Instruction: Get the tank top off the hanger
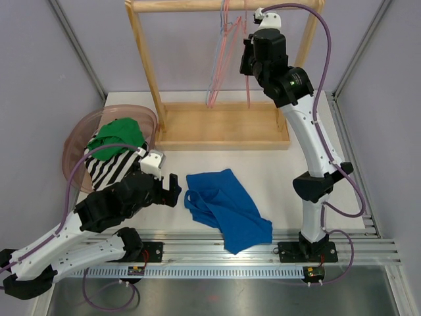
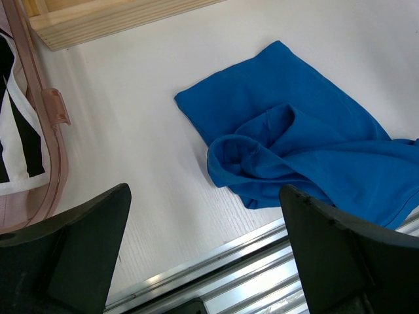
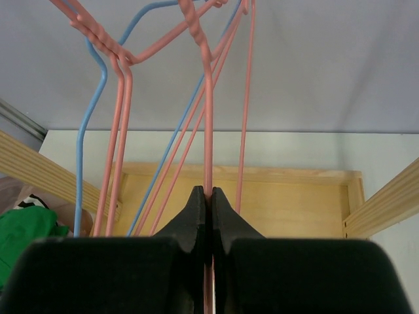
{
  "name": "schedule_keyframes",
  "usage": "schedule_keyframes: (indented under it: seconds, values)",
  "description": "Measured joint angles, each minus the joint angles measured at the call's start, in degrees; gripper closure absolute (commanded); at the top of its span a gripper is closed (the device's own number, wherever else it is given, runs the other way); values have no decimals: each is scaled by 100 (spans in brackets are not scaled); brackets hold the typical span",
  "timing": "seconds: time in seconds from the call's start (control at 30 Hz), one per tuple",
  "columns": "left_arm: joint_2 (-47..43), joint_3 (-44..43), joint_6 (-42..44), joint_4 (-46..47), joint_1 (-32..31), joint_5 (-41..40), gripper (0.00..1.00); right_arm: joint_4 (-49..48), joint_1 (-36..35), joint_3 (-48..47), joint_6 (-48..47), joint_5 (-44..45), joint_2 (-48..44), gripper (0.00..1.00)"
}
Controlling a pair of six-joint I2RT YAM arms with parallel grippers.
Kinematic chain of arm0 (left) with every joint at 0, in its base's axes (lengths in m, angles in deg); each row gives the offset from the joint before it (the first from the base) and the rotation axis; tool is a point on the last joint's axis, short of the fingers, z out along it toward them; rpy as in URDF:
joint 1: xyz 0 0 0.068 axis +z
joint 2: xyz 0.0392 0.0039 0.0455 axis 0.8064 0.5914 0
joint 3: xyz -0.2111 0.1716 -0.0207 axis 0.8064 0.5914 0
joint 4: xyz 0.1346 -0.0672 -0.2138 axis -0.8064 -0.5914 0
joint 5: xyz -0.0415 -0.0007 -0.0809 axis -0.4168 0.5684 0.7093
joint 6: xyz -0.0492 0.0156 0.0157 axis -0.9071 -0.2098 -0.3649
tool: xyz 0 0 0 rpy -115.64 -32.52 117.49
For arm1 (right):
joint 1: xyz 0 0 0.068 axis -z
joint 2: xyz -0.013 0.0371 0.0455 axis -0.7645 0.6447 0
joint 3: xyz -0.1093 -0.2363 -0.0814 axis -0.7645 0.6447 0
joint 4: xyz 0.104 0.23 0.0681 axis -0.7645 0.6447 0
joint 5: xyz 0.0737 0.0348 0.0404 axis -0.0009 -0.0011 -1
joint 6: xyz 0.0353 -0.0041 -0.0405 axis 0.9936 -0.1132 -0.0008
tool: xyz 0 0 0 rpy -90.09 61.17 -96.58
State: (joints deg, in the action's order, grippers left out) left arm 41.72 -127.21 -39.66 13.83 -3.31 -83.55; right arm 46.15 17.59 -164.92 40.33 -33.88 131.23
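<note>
A blue tank top (image 1: 227,207) lies crumpled on the white table, off any hanger; it also shows in the left wrist view (image 2: 301,144). My left gripper (image 1: 172,189) is open and empty, just left of the tank top, well above the table's front part (image 2: 203,252). My right gripper (image 1: 245,58) is raised at the wooden rack and shut on a pink wire hanger (image 3: 208,118). The pink hanger (image 1: 247,59) hangs bare from the rack's top bar (image 1: 217,5), beside other pink and blue hangers (image 1: 220,59).
A pink basket (image 1: 82,141) at the left holds a green garment (image 1: 118,135) and a black-and-white striped one (image 1: 108,168). The wooden rack's base (image 1: 223,125) stands at the back. A metal rail (image 1: 263,245) runs along the near edge.
</note>
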Motion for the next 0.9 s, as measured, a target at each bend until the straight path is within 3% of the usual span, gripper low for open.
schedule_keyframes:
  seconds: [0.63, 0.67, 0.7, 0.73, 0.9]
  values:
    - [37, 0, 0, 0, 105, -24, 1, -227, -444, -286, -96, 63, 490, 100]
    - [42, 0, 0, 0, 107, -24, 1, -225, -444, -286, -98, 66, 490, 95]
    - [46, 0, 0, 2, 111, -22, 1, -232, -444, -280, -109, 68, 487, 74]
    - [50, 0, 0, 2, 120, -24, 1, -254, -444, -258, -101, 74, 485, 68]
    - [129, 0, -66, 0, 133, -66, 1, -289, -459, 348, -236, 94, 181, 53]
